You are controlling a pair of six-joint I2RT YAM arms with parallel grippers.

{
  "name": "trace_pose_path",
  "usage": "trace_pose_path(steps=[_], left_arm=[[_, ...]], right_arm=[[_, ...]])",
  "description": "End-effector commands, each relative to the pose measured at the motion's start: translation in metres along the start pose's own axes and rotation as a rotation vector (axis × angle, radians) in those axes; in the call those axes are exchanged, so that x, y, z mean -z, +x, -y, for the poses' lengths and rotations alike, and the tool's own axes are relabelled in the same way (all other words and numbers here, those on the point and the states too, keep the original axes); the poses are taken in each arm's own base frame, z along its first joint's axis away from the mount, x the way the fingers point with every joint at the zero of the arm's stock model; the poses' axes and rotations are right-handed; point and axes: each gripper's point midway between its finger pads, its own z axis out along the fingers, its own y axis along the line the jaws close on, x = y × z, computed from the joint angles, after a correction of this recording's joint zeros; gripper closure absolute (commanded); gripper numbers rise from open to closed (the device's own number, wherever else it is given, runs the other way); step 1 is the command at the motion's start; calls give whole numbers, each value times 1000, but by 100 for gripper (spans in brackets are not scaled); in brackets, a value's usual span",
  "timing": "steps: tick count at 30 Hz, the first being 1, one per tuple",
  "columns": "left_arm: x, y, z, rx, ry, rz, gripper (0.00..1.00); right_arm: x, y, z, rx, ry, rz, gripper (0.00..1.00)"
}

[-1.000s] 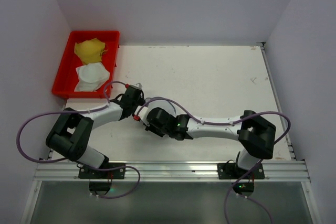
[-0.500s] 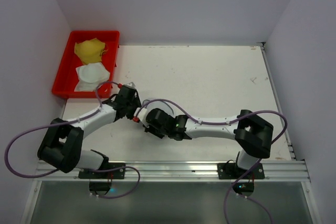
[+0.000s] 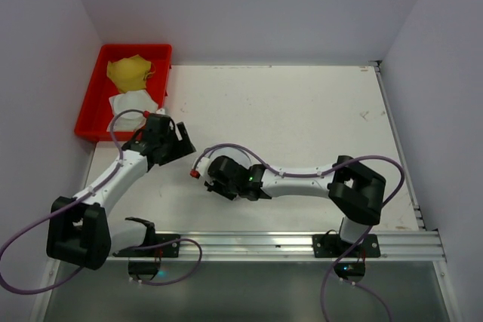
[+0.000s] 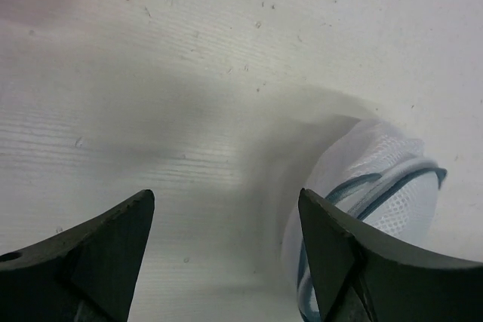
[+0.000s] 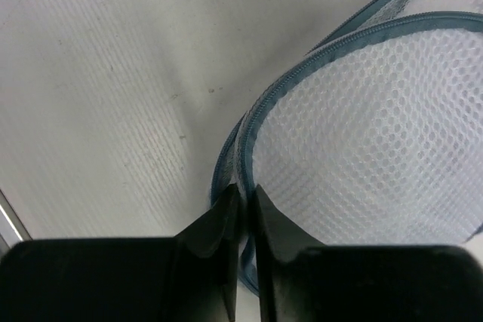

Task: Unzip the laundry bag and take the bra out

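Right wrist view: right tool point(image 5: 243, 195) is clamped on the laundry bag point(image 5: 362, 133), fingers pinched together over the dark rim band at the bag's 7 o'clock edge. Zip point(image 5: 355, 34) teeth run along that band toward 2 o'clock. No puller in view, so I can't tell if it's unzipped or how far. Can't make out a bra through the mesh either.

Left tool point(image 4: 226, 201) is released: fingers spread wide, nothing between them, bare worktop point(image 4: 151, 73) below. The bag sits at its 4 o'clock, apart from the fingers.

Top view: bag is nearly lost, white on white, under the right tool at roughly 8 o'clock from worktop centre. Left tool is just beside the red tray point(image 3: 87, 99) in the 10 o'clock corner. Tray holds two soft pieces, a yellow one point(image 3: 130, 73) at the far end and a white one point(image 3: 134, 103) nearer. Can't tell what garments they are.

Handling, my read:
- **Bag:** very light and floppy. The mesh collapses under any push, and only the rim hoops give some spring. It will slide and follow whatever pulls it, so one tool anchors while the other works the zip.
- **Best holds:** rim band for the anchor, puller tab for the zip. Pinching plain mesh risks snagging or stretching it.
- **Bra:** if it's inside, it's soft too and may hook on the mesh, so pull slowly through a full opening.
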Motion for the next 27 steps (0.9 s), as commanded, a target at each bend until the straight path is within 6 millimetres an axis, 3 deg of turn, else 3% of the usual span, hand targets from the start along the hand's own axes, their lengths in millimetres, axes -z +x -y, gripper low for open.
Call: trace_pose_path(steps=[1,3,4,7,8,12,19,21,25,26,27], left_arm=[[22,-29,10,-30,27,71,19],[33,-38,12,-40,29,92,18],[37,-44,8,-41,2,118,10],[58,-61,9,-47,-14,184,0],[69,-69,11,-44,-9,223,0],[92,-86,8,-45,-33,292,0],[120,-104,1,-52,-77,380,0],[131,-112,3,-45,-68,420,0],[147,-123,2,-52,-70,486,0],[151,-126,3,-57,-64,502,0],[154,-127,4,-61,-62,510,0]], right_arm=[[-2,-5,-3,13,-27,-23,83],[0,-9,-4,3,-35,-18,70],[3,-12,-5,-3,-40,-9,65],[18,-31,-7,-35,-63,44,48],[24,-40,-9,-42,-77,68,38],[44,-67,-11,-61,-107,125,29],[74,-98,-3,-85,-99,219,27],[81,-107,10,-118,-75,248,27],[96,-117,57,-298,-41,285,19],[103,-115,89,-391,-8,298,15],[110,-115,104,-429,10,314,13]])
